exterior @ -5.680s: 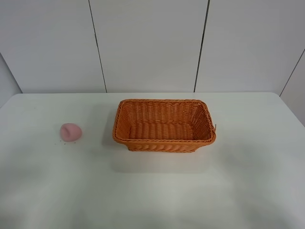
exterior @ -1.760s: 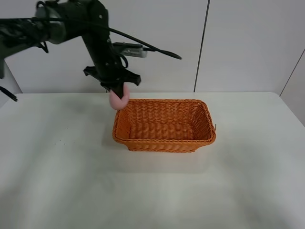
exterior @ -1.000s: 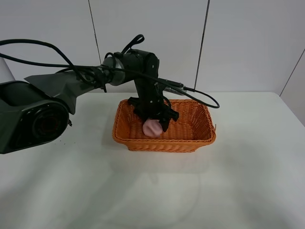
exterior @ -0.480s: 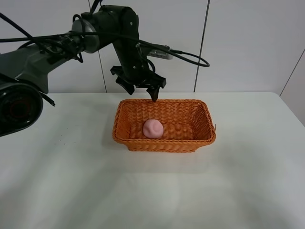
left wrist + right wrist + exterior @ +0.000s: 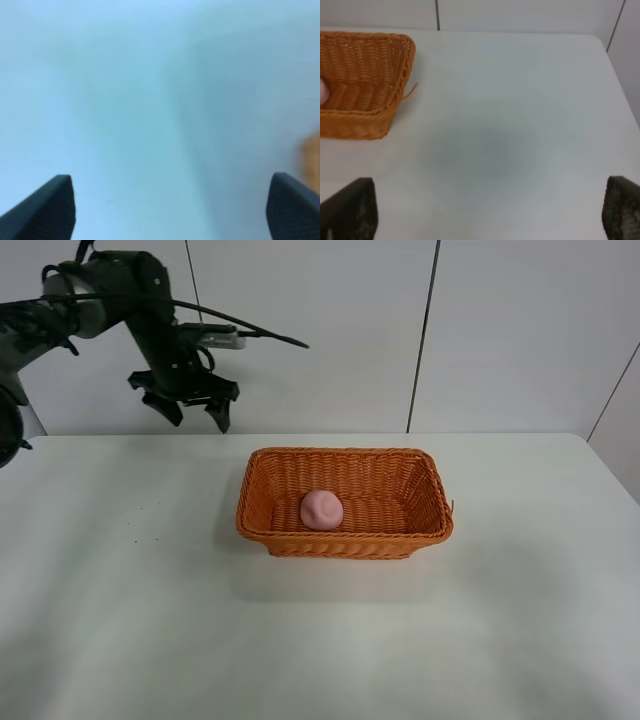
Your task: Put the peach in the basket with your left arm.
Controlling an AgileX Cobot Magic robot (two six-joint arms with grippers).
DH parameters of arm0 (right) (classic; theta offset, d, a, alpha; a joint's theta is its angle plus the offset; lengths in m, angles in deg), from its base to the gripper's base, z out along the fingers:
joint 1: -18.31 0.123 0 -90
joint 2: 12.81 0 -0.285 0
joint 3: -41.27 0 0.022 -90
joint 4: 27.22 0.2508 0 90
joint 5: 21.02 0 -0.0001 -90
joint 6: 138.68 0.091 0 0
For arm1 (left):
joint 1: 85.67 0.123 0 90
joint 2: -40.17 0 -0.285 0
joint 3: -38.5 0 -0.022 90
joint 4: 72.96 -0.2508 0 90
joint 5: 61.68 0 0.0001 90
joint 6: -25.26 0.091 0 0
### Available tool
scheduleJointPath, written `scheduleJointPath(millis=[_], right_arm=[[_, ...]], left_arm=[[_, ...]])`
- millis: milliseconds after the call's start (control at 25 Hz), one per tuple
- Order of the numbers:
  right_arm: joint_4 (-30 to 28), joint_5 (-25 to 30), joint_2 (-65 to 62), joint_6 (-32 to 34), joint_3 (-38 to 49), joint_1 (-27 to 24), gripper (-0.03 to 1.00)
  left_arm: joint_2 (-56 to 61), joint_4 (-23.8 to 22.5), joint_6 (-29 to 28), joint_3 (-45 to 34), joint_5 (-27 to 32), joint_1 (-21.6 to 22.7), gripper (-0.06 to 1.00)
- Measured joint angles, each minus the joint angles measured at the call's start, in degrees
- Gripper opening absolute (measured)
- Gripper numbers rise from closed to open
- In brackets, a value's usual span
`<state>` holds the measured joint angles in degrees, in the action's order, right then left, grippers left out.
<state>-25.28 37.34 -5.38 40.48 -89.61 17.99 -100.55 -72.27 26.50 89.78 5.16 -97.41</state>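
Observation:
The pale pink peach (image 5: 322, 510) lies inside the orange-brown wicker basket (image 5: 345, 540), toward its left half. My left gripper (image 5: 187, 412) is open and empty, raised above the table's far left, well away from the basket. Its fingertips (image 5: 55, 202) stand wide apart in the blurred left wrist view, with an orange smear of the basket (image 5: 311, 155) at the edge. My right gripper (image 5: 485, 215) is open and empty over bare table; the right wrist view shows the basket's end (image 5: 370, 115) and a sliver of the peach (image 5: 323, 92).
The white table (image 5: 150, 620) ends at a panelled white wall (image 5: 320, 330) at the back. The left arm's black cables (image 5: 240, 320) trail through the air above the table's far left.
The peach was carried from the table's left into the basket and released there. In the last half second my left gripper has swung away leftward, open and empty; the peach has stayed still.

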Motion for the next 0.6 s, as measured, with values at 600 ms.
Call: scheduleJointPath(millis=[600], right_arm=[[0.00,0.00,0.00,0.00,0.00,0.00,0.69]], left_arm=[[0.44,-0.69,1.78,-4.59,0.00,13.77,0.79]])
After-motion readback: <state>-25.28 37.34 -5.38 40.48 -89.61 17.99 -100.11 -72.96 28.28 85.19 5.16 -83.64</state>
